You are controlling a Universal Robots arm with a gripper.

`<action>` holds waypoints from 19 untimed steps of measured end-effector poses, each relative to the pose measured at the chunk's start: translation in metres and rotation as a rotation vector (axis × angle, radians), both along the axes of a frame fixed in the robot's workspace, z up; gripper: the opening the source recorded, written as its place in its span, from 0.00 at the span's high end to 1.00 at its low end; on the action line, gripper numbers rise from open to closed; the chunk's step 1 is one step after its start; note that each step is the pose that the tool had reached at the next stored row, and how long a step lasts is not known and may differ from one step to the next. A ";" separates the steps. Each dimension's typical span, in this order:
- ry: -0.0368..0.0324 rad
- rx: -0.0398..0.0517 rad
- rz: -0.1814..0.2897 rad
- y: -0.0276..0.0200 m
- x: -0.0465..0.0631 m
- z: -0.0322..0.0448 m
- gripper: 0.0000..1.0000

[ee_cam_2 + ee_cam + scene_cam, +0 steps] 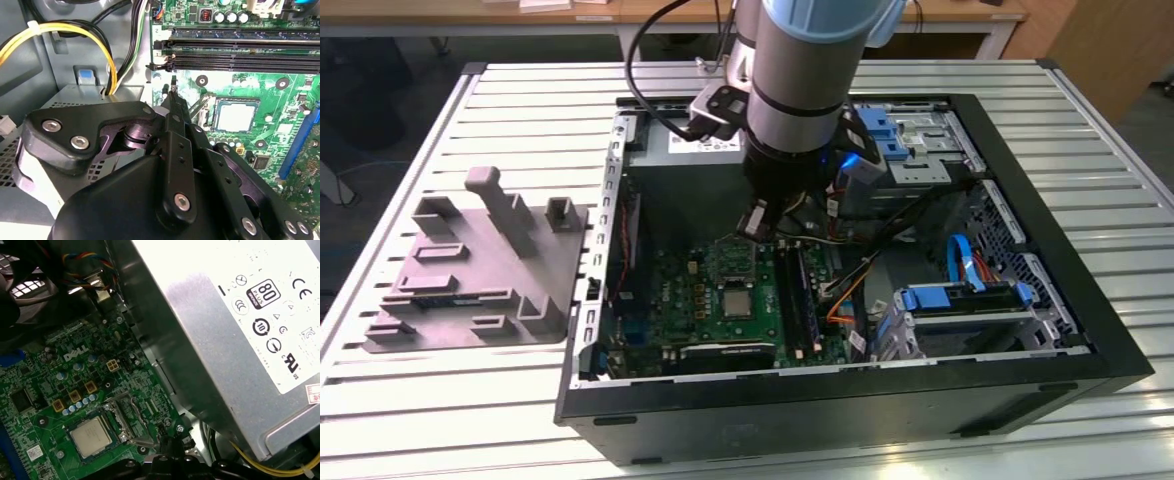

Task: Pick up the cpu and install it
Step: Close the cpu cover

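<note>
The cpu (738,300), a small square chip with a pale silver top, lies flat in its socket on the green motherboard (680,290) inside the open computer case. Both wrist views show the cpu (236,116) (91,436) bare from above. My gripper (761,222) hangs over the board near the power supply, a short way from the socket. In the second wrist view its black fingers run together into one narrow tip (173,92), shut with nothing between them. That tip (167,445) sits beside the socket's metal frame (127,415), clear of the chip.
A grey moulded tray (474,270) rests on the slatted table at the exterior view's left. Around the arm inside the case are the silver power supply (240,340), yellow and black cables (100,45), black memory slots (240,55) and blue drive brackets (961,295).
</note>
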State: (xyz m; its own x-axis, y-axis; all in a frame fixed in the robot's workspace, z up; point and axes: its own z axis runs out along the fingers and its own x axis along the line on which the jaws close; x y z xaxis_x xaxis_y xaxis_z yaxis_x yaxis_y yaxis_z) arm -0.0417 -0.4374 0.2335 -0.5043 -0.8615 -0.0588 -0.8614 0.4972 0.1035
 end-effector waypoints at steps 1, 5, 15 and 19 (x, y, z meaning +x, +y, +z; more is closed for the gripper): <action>0.0000 -0.0002 0.004 0.0000 0.000 0.0002 0.89; 0.0000 -0.0002 0.007 0.0001 0.000 0.0016 0.89; 0.0001 -0.0003 0.018 0.0003 -0.002 0.0029 0.89; 0.0000 0.0000 0.018 0.0003 -0.002 0.0029 0.89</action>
